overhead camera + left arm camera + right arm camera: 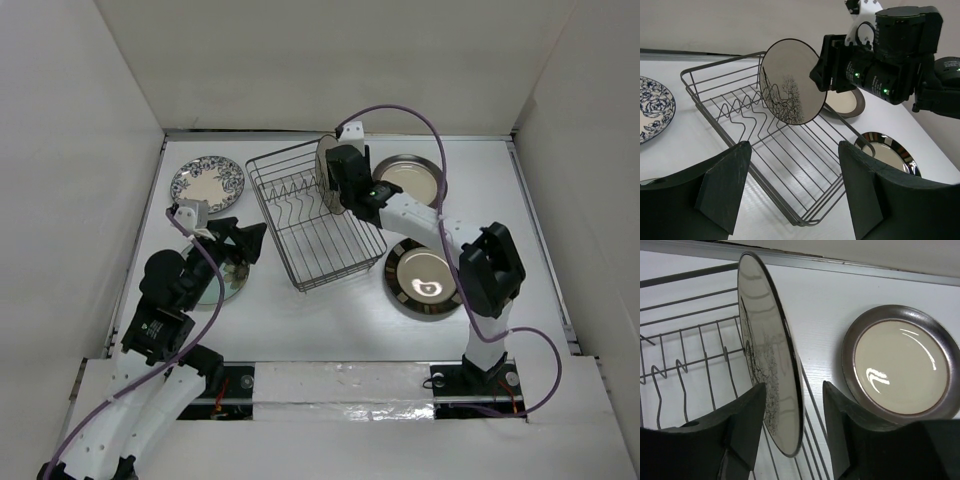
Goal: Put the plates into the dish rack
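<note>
Loading is partly done: a blue-floral plate [207,181] lies on the tabletop [300,330] at upper left; the left gripper [238,240] is held wide apart, empty, over a pale green plate [232,290]. In the dish rack [330,250] an upright plate [328,160] is propped by tines, the right gripper [345,185] parted astride its rim, not clamped. A cream plate [410,180] and a dark-rimmed plate [425,278] wait at right.

Blue-floral white plate [207,182], dark wire dish rack [330,245].
</note>
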`<move>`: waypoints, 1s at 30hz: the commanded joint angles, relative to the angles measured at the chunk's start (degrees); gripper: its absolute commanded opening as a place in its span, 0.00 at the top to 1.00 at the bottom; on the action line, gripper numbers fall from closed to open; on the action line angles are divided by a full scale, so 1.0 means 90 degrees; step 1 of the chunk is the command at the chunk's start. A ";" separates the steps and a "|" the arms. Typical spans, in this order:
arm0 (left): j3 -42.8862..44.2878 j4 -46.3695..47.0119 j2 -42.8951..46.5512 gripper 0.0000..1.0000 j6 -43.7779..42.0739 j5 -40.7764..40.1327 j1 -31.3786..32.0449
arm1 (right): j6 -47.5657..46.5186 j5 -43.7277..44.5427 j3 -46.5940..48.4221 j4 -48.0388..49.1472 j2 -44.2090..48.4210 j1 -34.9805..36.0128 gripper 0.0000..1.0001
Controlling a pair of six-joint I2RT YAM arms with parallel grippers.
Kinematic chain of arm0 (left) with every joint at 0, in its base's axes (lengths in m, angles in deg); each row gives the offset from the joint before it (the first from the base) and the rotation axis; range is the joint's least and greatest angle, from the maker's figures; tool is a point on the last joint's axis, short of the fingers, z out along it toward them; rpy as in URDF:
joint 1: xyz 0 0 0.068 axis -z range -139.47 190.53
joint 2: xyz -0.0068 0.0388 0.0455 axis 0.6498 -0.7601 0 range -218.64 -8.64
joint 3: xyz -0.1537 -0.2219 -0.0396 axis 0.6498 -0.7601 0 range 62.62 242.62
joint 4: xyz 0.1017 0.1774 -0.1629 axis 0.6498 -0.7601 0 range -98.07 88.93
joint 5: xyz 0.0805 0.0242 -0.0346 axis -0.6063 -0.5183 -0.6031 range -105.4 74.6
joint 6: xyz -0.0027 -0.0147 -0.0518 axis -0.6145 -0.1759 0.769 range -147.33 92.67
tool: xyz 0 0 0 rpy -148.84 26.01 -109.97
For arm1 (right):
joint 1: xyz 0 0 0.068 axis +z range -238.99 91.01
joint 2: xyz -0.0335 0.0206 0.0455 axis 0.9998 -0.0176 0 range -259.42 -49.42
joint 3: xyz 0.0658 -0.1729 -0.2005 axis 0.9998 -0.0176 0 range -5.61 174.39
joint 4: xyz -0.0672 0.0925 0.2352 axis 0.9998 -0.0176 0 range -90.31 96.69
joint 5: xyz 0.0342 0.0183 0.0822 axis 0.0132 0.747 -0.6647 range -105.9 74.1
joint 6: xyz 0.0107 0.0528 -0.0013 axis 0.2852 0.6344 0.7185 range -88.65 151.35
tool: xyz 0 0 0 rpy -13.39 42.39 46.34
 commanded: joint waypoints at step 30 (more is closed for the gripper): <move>0.0113 0.0278 -0.0338 0.72 -0.0063 0.0225 0.0028 | 0.3676 -0.5471 -0.3329 0.3084 0.0281 -0.5379 0.24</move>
